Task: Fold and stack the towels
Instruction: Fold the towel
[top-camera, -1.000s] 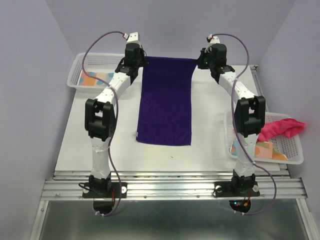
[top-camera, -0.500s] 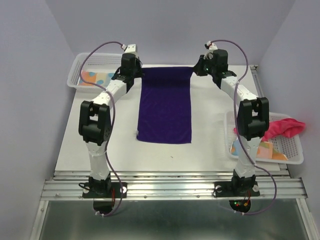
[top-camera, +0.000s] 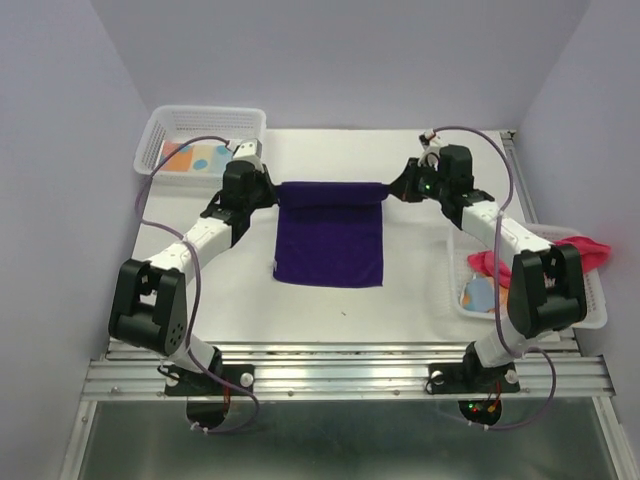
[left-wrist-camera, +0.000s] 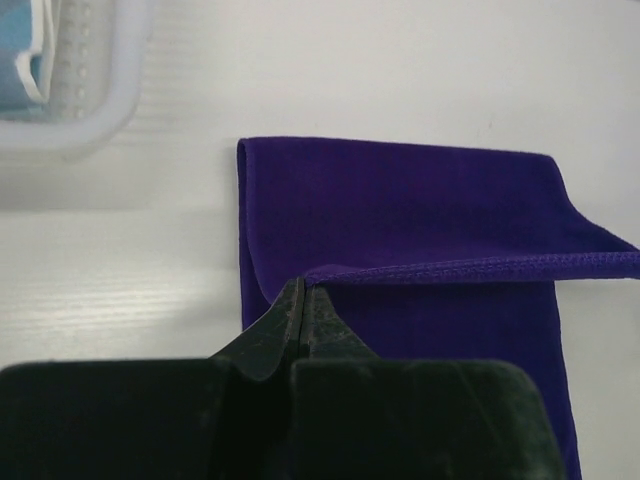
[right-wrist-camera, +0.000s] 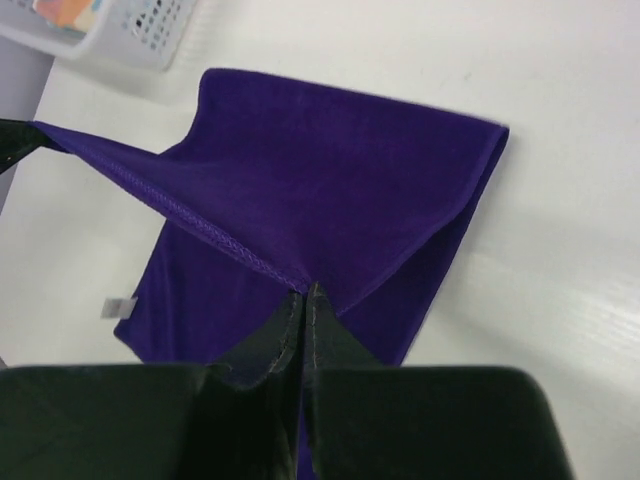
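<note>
A deep purple towel (top-camera: 330, 240) lies lengthwise on the white table, its far edge lifted and carried forward over the rest. My left gripper (top-camera: 276, 193) is shut on the towel's far left corner (left-wrist-camera: 320, 275). My right gripper (top-camera: 392, 192) is shut on the far right corner (right-wrist-camera: 300, 285). The hemmed edge (right-wrist-camera: 190, 215) runs taut between the two grippers. A pink-red towel (top-camera: 560, 255) hangs over the right basket, with a patterned towel (top-camera: 482, 293) inside it. Another patterned towel (top-camera: 192, 157) lies in the left basket.
A white mesh basket (top-camera: 200, 125) stands at the far left corner of the table. A second white basket (top-camera: 592, 310) sits at the right edge, beside my right arm. The table's front edge meets a metal rail (top-camera: 340, 375).
Both grippers have come toward the near side and lower, pulling the purple towel's far edge over the part that lies flat. The arms now reach lower across the table.
</note>
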